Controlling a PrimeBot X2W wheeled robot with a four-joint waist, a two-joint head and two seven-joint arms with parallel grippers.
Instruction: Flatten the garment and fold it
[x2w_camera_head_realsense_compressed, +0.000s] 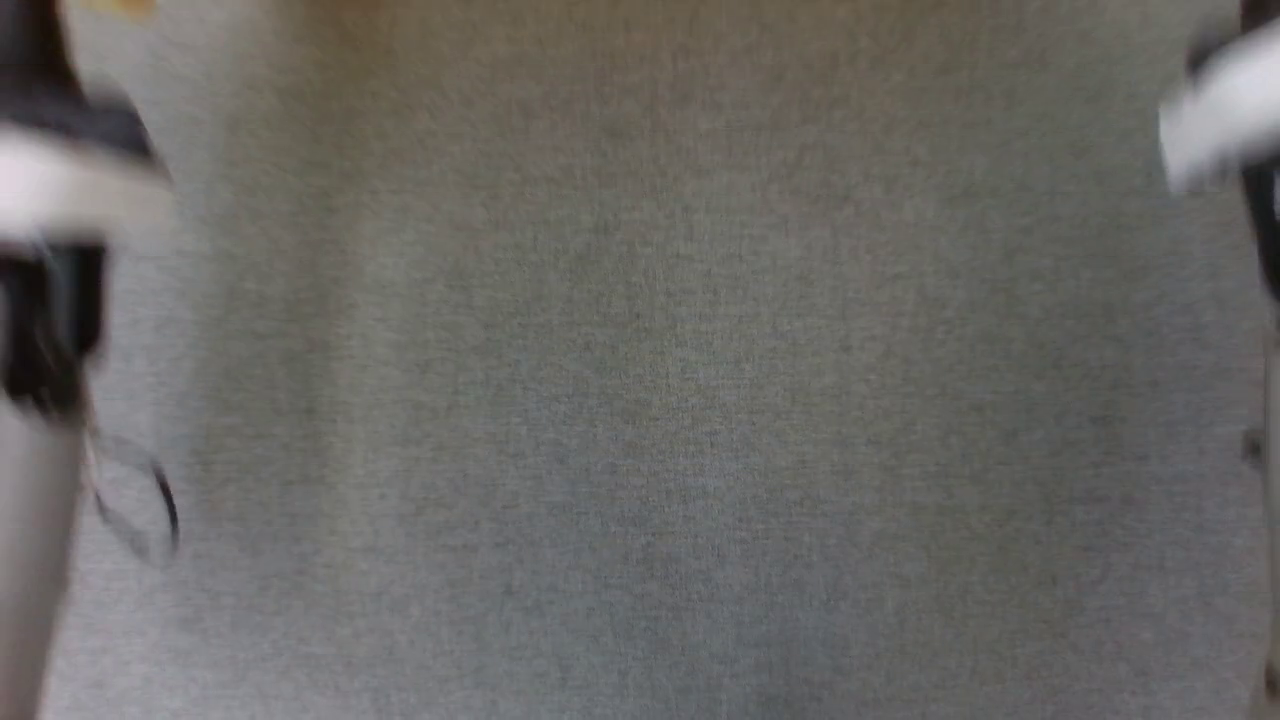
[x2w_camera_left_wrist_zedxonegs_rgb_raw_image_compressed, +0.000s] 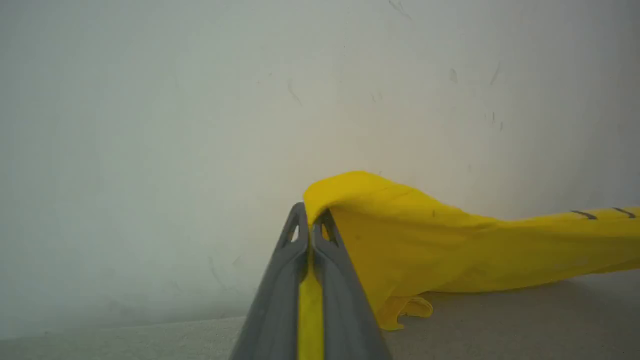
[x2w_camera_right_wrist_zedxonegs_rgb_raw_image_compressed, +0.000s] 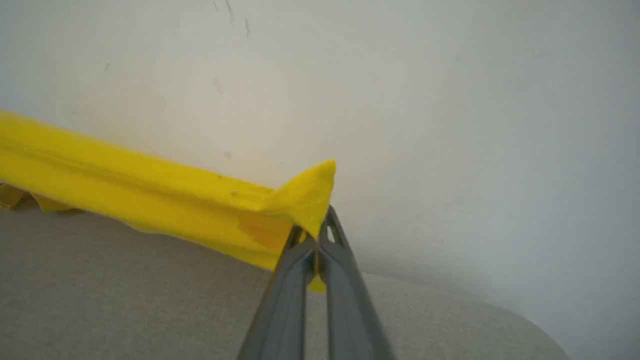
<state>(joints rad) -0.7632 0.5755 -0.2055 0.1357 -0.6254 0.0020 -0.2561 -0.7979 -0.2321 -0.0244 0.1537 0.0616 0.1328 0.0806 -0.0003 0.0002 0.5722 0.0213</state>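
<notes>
- Our left gripper (x2w_camera_left_wrist_zedxonegs_rgb_raw_image_compressed: 311, 220) is clamped on one edge of the shirt (x2w_camera_left_wrist_zedxonegs_rgb_raw_image_compressed: 450, 245), above the table (x2w_camera_left_wrist_zedxonegs_rgb_raw_image_compressed: 500, 320). Yellow cloth shows between its fingers.
- Between the two grips the shirt hangs in a sagging band over the table. We cannot tell whether its lowest fold touches the table top.
- Our right gripper (x2w_camera_right_wrist_zedxonegs_rgb_raw_image_compressed: 315, 227) is clamped on another corner, also above the table.
- Procedure, as we judge it: draw both grips apart evenly until the sag goes, hold them level, then lower the shirt flat onto the table before releasing either side.
</notes>
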